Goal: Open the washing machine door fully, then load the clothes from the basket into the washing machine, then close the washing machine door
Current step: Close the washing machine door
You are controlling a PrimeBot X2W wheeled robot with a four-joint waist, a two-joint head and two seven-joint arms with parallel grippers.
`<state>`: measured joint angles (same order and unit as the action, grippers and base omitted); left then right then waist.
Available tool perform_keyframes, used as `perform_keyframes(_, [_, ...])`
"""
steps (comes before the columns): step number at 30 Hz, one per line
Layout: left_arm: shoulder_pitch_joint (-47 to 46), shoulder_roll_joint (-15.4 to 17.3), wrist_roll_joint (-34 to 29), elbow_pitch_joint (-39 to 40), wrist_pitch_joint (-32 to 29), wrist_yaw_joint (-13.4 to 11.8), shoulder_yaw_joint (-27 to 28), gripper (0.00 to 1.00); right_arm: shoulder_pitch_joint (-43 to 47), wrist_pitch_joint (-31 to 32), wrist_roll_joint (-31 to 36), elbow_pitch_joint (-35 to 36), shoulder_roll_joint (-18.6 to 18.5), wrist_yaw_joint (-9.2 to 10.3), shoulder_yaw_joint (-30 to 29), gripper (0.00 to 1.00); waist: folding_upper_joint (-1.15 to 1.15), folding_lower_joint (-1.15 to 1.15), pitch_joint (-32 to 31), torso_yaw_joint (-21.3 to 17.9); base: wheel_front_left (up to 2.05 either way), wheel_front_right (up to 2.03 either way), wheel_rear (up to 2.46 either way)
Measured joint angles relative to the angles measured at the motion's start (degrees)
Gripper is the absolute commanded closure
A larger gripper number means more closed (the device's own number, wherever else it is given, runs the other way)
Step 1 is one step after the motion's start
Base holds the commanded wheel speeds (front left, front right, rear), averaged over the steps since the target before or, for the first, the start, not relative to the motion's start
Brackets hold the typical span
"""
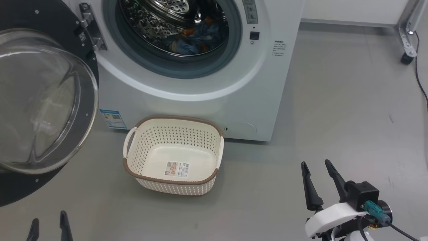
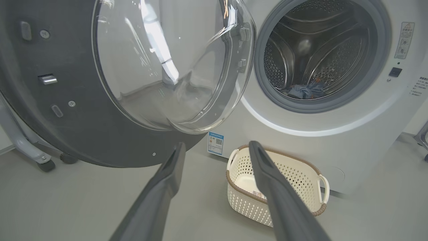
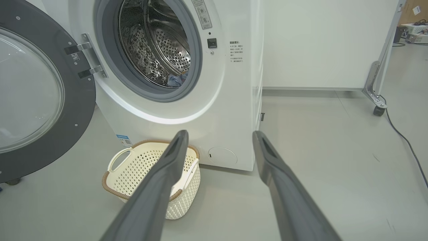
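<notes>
Open washing machine door [image 1: 43, 100] at frame left, just above L pincer [image 1: 48, 217]; R pincer [image 1: 315, 164] farther. Both spread wide, empty.

One washing machine [image 1: 200, 100], one door [image 1: 40, 100], one basket [image 1: 174, 189] with two handles [image 1: 128, 142], one heap of clothes [image 1: 192, 42], too tangled to count. Two grippers, left gripper [image 1: 48, 216] and right gripper [image 1: 315, 162], two fingers [image 1: 310, 187] apiece.

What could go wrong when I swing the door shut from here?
1. The clothes lie near the drum's front lip, so a fold could get pinched against the grey gasket as the washing machine door closes.
2. The basket stands below the opening; whether the door's rim clears it is hard to tell.
3. The open left pincer points toward the door's glass and might scrape it.
</notes>
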<state>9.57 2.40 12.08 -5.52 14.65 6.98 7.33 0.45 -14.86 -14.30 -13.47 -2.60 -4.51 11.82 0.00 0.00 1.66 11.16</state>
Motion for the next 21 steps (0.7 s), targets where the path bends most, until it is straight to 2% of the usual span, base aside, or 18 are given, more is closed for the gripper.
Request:
perform_keyframes(9, [0.0, -0.1, 0.6, -0.2, 0.0, -0.1, 2.4, 0.0, 0.2, 0.0, 0.4, -0.1, 0.0, -0.05, 0.0, 0.0, 0.0, 0.0, -0.1, 6.0, 0.0, 0.0, 0.0])
perform_keyframes(21, [0.0, -0.1, 3.1, -0.7, 0.0, -0.3, 2.4, 0.0, 0.3, 0.0, 0.7, -0.5, 0.0, -0.16, 0.0, 0.0, 0.0, 0.0, -0.2, 13.9, 0.0, 0.0, 0.0])
